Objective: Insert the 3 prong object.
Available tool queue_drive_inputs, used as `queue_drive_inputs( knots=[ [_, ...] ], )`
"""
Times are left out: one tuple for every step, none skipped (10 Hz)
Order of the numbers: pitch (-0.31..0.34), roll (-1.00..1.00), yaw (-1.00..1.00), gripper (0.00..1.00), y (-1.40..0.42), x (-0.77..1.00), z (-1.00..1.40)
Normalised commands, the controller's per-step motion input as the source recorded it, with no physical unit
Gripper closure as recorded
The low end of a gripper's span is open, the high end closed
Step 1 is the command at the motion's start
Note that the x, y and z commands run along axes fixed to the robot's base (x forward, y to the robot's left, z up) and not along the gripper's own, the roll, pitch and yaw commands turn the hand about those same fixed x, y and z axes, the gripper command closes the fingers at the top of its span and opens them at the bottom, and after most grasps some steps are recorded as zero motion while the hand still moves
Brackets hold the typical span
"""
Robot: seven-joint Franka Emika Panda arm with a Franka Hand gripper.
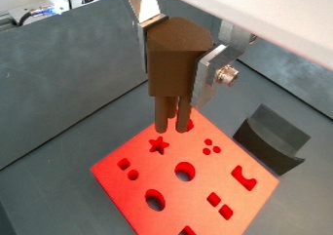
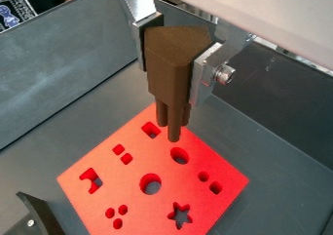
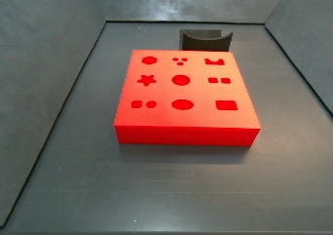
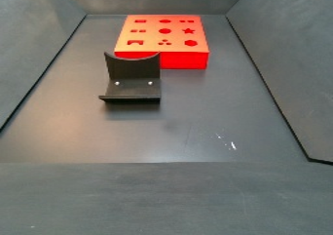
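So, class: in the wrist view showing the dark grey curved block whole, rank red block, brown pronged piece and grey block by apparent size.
1. red block
2. 3 prong object, held in the gripper; looms large, nearest camera
3. dark grey curved block

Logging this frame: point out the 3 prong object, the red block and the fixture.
3 prong object (image 1: 173, 63), wrist view, brown body between the gripper (image 1: 178, 46) fingers.
Red block (image 3: 182, 91), side view, top face.
Fixture (image 4: 130, 71), side view, upright plate.

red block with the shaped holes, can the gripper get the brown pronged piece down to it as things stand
Probably yes. The gripper holds the dark-brown 3 prong object upright above the red block with shaped holes, and nothing lies between them. The dark grey curved block sits off to the side.
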Motion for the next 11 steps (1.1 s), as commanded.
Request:
queue_drive_inputs(
  knots=[
    [-0.010, -0.02, 0.00, 1.00, 0.00, 0.00, -0.08],
    [0.003, -0.07, -0.07, 1.00, 0.15, 0.03, -0.10],
    [0.049, -0.38, -0.19, 1.00, 0.51, 0.13, 0.00],
    [0.044, -0.42, -0.17, 1.00, 0.50, 0.14, 0.00],
    [0.044, -0.45, -0.14, 1.00, 0.51, 0.18, -0.06],
    [0.030, -0.41, -0.19, 1.00, 0.51, 0.18, -0.35],
    [0.037, -0.24, -0.27, 1.00, 0.57, 0.12, -0.61],
    [0.000, 0.04, -0.26, 1.00, 0.25, 0.07, -0.49],
    [-0.007, 0.35, -0.25, 1.00, 0.09, 0.00, -0.37],
    [-0.019, 0.50, -0.28, 1.00, 0.11, 0.00, -0.34],
    [0.000, 0.43, -0.27, 1.00, 0.29, 0.00, -0.43]
  ],
)
